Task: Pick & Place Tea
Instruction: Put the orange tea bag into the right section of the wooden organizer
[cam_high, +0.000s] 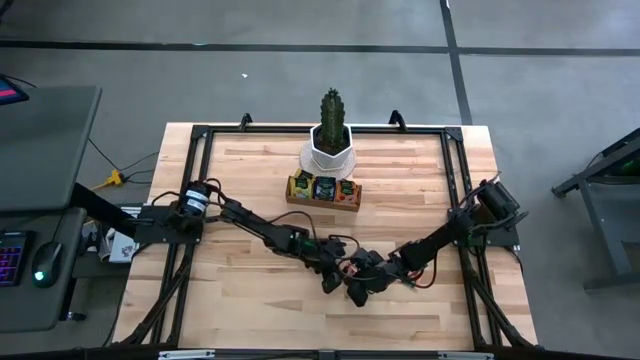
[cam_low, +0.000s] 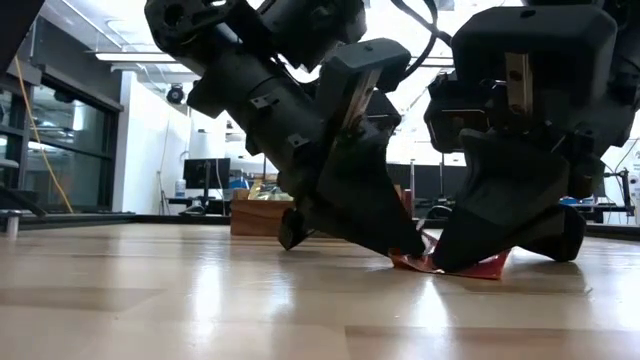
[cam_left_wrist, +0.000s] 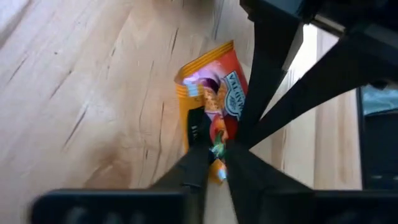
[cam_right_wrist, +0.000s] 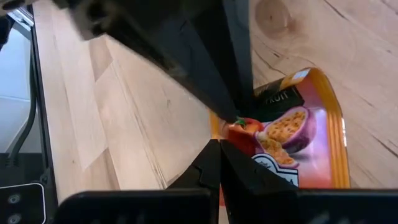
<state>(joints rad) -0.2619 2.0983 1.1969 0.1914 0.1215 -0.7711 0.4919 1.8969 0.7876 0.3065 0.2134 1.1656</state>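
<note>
An orange-red tea sachet (cam_left_wrist: 214, 93) printed with fruit lies on the wooden table (cam_high: 250, 300), in the middle toward the near edge. Both grippers meet over it. My left gripper (cam_left_wrist: 216, 167) reaches in from the table's left and is closing on the sachet's end. My right gripper (cam_right_wrist: 219, 149) comes slanting down from the right, fingers shut, tips at the sachet's edge close to the left fingertips. In the low view the sachet (cam_low: 480, 267) lies flat under the right gripper (cam_low: 445, 262), with a corner turned up between the two grippers. My left gripper is about to pinch the end of the sachet (cam_left_wrist: 217, 173) nearest to it between its two fingers, slanting down from the table's left. The rest of the sachet lies on the table. My right gripper's shut fingertips (cam_left_wrist: 241, 138) rest on the sachet's side edge from above and the right. Whether they pinch it or only press on it, I cannot tell.
A brown wooden tray (cam_high: 323, 190) with more sachets stands at the far middle of the table. A white pot with a green plant (cam_high: 330, 148) is behind it. A black frame (cam_high: 200, 135) runs round the table's edges. Bare wood lies to the left and right.
</note>
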